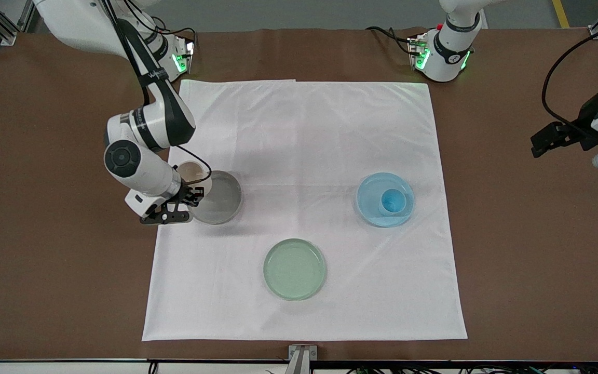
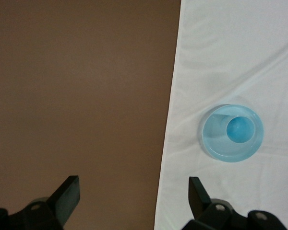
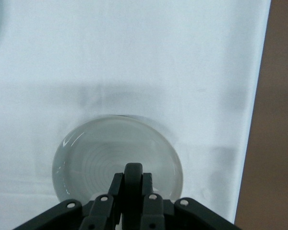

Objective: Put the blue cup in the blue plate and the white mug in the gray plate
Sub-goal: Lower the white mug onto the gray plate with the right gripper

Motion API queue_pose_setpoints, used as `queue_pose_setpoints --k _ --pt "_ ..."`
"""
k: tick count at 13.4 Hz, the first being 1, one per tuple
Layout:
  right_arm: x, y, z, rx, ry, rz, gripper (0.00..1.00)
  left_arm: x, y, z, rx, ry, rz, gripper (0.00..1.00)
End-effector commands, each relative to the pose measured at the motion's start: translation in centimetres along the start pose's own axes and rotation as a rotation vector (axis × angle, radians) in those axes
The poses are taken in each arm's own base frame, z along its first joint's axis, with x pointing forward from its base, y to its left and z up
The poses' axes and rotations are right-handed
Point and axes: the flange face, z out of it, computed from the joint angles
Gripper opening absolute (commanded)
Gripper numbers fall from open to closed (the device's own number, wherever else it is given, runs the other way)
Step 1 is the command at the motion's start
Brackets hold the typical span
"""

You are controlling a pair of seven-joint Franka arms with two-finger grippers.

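- Gripping the white mug (image 1: 191,174) by its dark handle, my right gripper (image 1: 185,200) hangs over the rim of the gray plate (image 1: 221,200) at the edge toward the right arm's end of the table; in the right wrist view the fingers (image 3: 116,201) are pinched together on the handle (image 3: 133,178) with the plate (image 3: 86,163) spread out below.
- The mug looks to be in the air, not yet set down, and in the front view it sits off the plate's middle, partly hidden by my wrist.
- My guess at the risk: a handle hold lets the body swing or tilt, so lowering here could land the base on the raised rim and tip the mug onto the white cloth (image 1: 299,156).
- Releasing too high could make it bounce or shove the plate.
- My left gripper (image 2: 134,201) waits, fingers spread wide with nothing between them, over the bare brown table (image 1: 527,234) at the left arm's end.
- The blue cup (image 1: 392,201) stands upright in the blue plate (image 1: 371,205), toward one side of it, so that half looks finished.
- A pale green plate (image 1: 295,269) lies nearest the front camera, holding nothing.
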Motion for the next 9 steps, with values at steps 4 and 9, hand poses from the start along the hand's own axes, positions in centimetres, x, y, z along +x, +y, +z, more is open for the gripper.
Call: queue_pose_setpoints --k 4,9 --pt "2.2 -1.4 3.0 0.012 0.008 0.037 0.00 -3.8 -1.2 0.5 -0.034 -0.028 0.049 1.00" --pt "2.8 -3.2 4.8 0.006 -0.001 0.038 0.01 -6.5 -0.1 0.4 -0.057 -0.013 0.049 1.00"
